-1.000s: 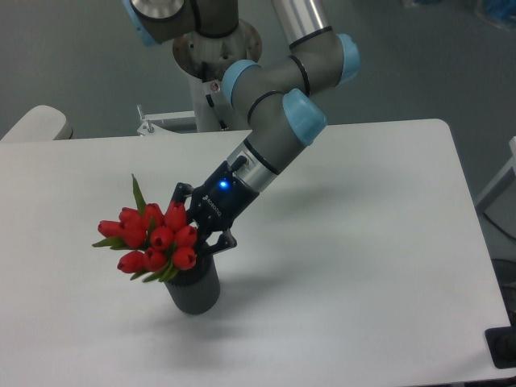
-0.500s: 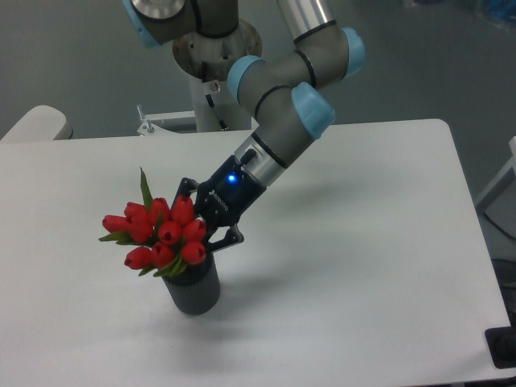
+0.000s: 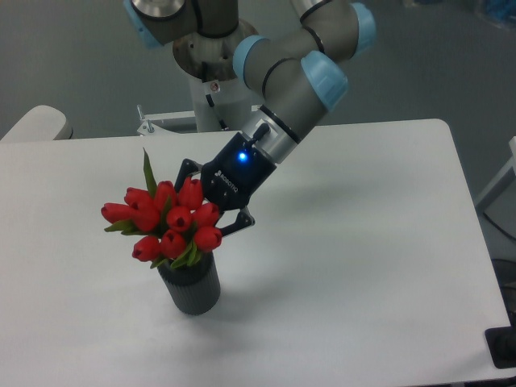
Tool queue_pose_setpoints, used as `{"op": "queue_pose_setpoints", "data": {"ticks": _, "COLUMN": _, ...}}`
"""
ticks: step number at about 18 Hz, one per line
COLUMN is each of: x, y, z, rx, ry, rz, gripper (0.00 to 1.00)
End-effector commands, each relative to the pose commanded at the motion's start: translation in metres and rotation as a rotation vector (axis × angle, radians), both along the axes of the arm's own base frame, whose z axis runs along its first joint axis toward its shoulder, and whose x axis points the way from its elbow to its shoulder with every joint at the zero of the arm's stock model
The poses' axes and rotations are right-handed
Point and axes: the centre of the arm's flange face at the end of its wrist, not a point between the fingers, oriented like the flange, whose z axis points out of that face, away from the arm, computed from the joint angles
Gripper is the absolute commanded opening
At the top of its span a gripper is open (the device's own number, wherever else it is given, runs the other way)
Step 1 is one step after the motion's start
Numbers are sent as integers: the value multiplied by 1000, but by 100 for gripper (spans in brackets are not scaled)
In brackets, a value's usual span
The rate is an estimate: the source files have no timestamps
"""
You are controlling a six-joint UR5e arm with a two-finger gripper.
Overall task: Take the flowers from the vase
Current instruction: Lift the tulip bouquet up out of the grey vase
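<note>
The flowers, a tight bunch of red tulip buds with green leaves, sit over the mouth of the vase, a dark grey ribbed cylinder on the white table. The bunch leans to the left and its lower buds still overlap the vase rim. My gripper comes in from the upper right, right behind the buds. Its fingers close around the bunch at bud height, and the buds partly hide one finger.
The arm's base stands at the table's back edge with a small metal bracket beside it. A pale rounded object lies off the back left corner. A black item sits at the lower right.
The gripper and the bunch have risen and shifted slightly right together. More of the vase rim shows below the buds. The vase has stayed in place.
</note>
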Motion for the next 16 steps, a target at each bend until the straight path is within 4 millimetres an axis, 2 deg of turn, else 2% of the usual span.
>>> {"op": "queue_pose_setpoints", "data": {"ticks": 13, "x": -9, "y": 2, "z": 78, "rx": 47, "ry": -54, "rz": 68, "gripper": 41}}
{"op": "queue_pose_setpoints", "data": {"ticks": 16, "x": -19, "y": -1, "z": 97, "rx": 56, "ry": -62, "rz": 96, "gripper": 41}}
